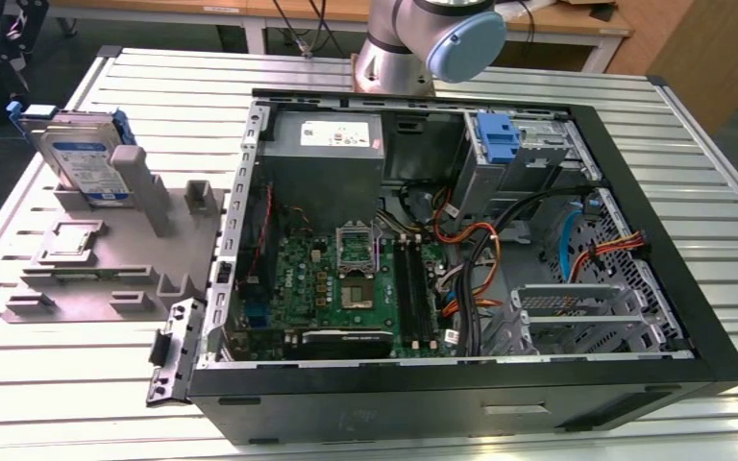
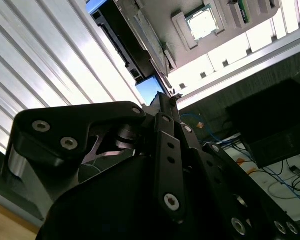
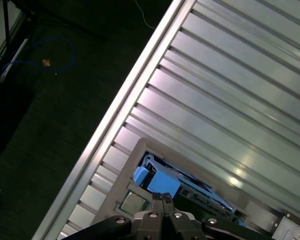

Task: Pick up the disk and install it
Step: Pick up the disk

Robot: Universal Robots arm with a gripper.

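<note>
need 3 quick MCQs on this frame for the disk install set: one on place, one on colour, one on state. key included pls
1. Where is the disk?
A. in a drive bay
B. in the grey holder at the exterior view's left
C. on the floor

2. What colour is the plastic along the disk's edges?
A. red
B. green
C. blue

3. How does the disk sit?
A. lying flat
B. standing on edge
C. tipped over on the table

Key:
1 B: it sits in the holder beside the open computer case, not in it.
2 C: blue shows at its top corners.
3 B: its labelled face is upright.
</note>
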